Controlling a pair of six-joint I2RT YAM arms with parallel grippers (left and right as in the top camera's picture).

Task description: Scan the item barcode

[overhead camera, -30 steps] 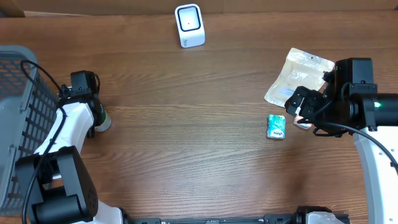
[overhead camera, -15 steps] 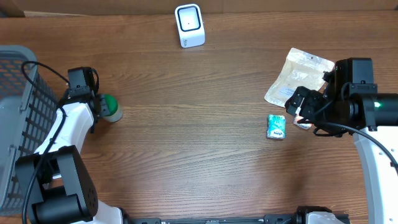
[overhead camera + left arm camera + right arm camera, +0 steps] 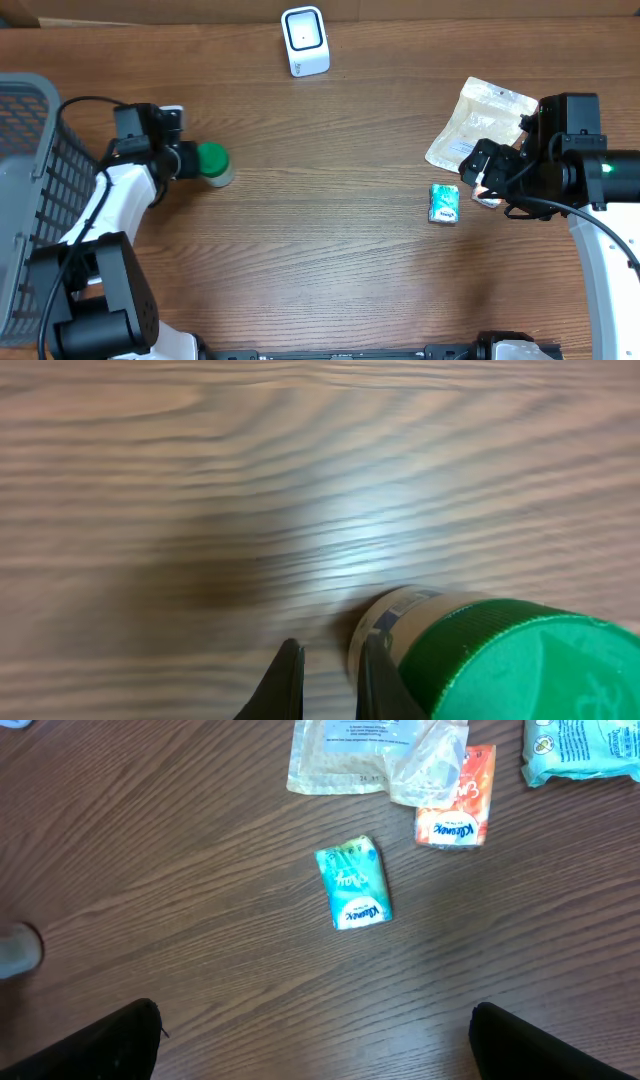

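A small jar with a green cap (image 3: 212, 160) rests on the wooden table at the left, touching the tip of my left gripper (image 3: 188, 160). In the left wrist view the jar (image 3: 500, 660) lies against the outer side of the right finger (image 3: 378, 678). The left gripper (image 3: 328, 652) is shut, with nothing between its fingers. The white barcode scanner (image 3: 305, 41) stands at the far edge, centre. My right gripper (image 3: 482, 178) hangs open above the table on the right, and its wrist view (image 3: 315, 1020) looks down on a teal tissue pack (image 3: 353, 883).
The teal tissue pack (image 3: 444, 203) lies left of the right gripper. Beyond it are a clear plastic bag (image 3: 475, 125), an orange Kleenex pack (image 3: 456, 810) and a light-blue packet (image 3: 585, 750). A grey wire basket (image 3: 25, 200) fills the left edge.
My left gripper has swung to the right, and the green-capped jar has slid right ahead of it. The right arm has stayed still.
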